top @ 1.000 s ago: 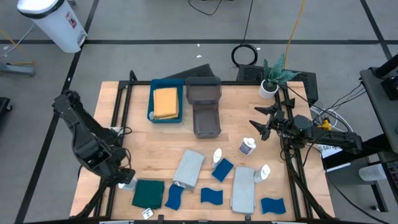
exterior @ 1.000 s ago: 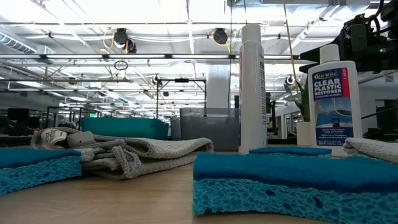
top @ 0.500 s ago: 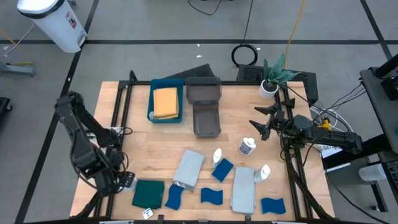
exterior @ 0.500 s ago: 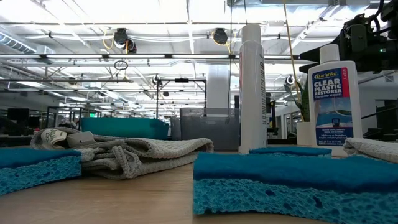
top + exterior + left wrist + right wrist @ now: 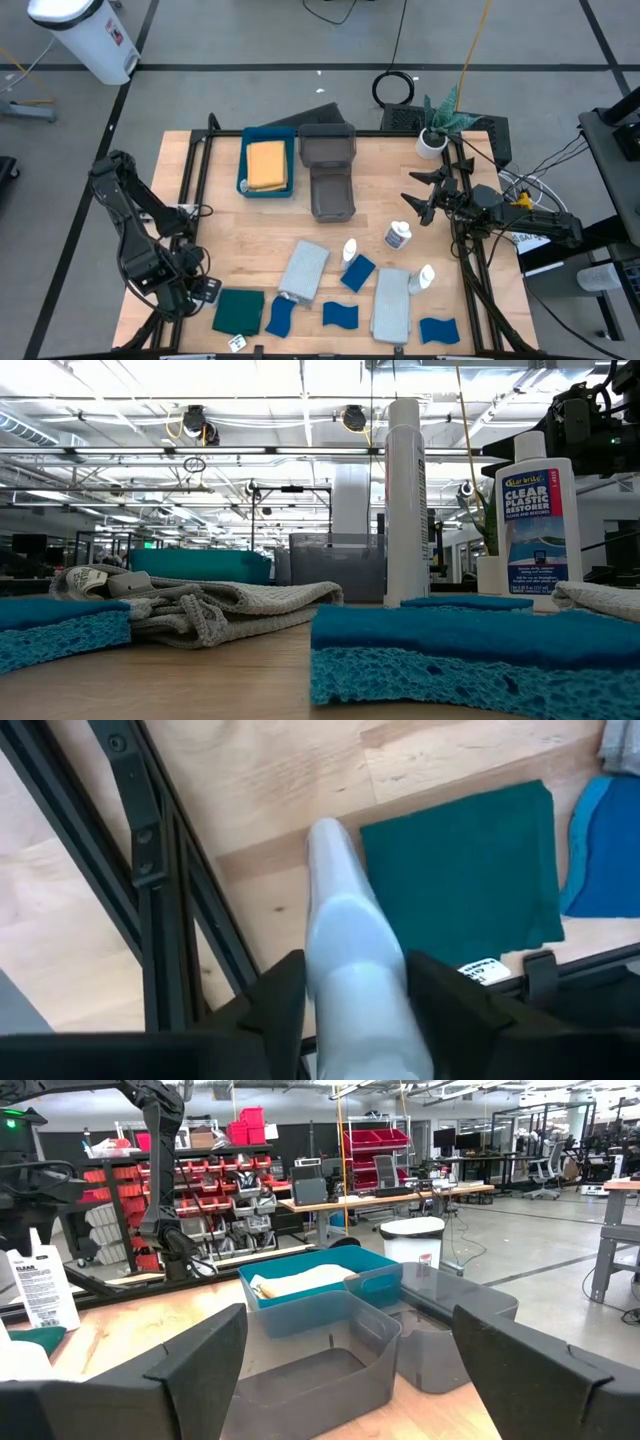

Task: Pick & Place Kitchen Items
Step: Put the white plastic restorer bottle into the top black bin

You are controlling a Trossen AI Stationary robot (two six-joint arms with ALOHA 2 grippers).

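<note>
My left gripper (image 5: 203, 291) is at the table's near left corner, closing on a small white bottle (image 5: 345, 950) beside the dark green cloth (image 5: 238, 311). My right gripper (image 5: 415, 205) hangs open and empty near the right edge, above the table. Three more white bottles (image 5: 397, 236), (image 5: 350, 248), (image 5: 425, 277) stand on the table. Several blue sponges (image 5: 357, 272) lie flat near the front edge among two light grey cloths (image 5: 303, 268), (image 5: 392, 303). The orange cloth (image 5: 267, 164) lies in the blue tray (image 5: 243, 160). My left gripper is closing on the bottle's cap end with its two fingers (image 5: 275, 1005), one on each side. The fingers slant downward, and the bottle lies along them. Its base points away from the gripper toward the tabletop. Whether that end touches the table cannot be told.
Two grey bins (image 5: 326, 145), (image 5: 332, 193) stand beside the blue tray at the far middle. A small potted plant (image 5: 435, 135) stands at the far right corner. Black frame rails (image 5: 150, 890) run along the table's left edge close to my left gripper.
My left arm has drawn its wrist a little toward the table's near left corner, its gripper now closing on the bottle. My right arm has kept still.
</note>
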